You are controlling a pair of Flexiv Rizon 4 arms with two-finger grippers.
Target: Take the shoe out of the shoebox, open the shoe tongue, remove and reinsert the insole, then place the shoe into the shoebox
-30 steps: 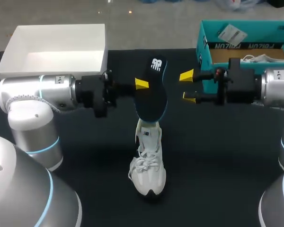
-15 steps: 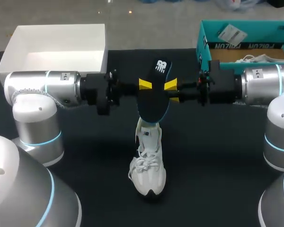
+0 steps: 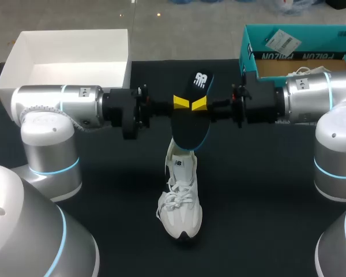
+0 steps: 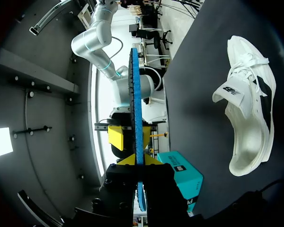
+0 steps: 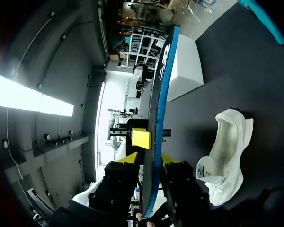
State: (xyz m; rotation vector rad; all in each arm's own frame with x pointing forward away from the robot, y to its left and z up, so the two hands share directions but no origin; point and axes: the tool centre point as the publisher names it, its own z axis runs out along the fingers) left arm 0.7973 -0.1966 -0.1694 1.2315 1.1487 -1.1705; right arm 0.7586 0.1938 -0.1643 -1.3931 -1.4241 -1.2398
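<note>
Here the left hand [image 3: 181, 103] and right hand [image 3: 199, 104] both pinch the black, blue-edged insole [image 3: 191, 126].

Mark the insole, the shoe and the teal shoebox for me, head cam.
insole [image 3: 190, 130], head view, lower half of its dark face.
shoe [image 3: 180, 195], head view, on the laces.
teal shoebox [image 3: 323, 37], head view, inner face of its far wall.

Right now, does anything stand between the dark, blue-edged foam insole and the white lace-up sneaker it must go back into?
Nothing visible does. The dark, blue-edged foam insole hangs in the left gripper above the white lace-up sneaker, with only open air between them.
</note>
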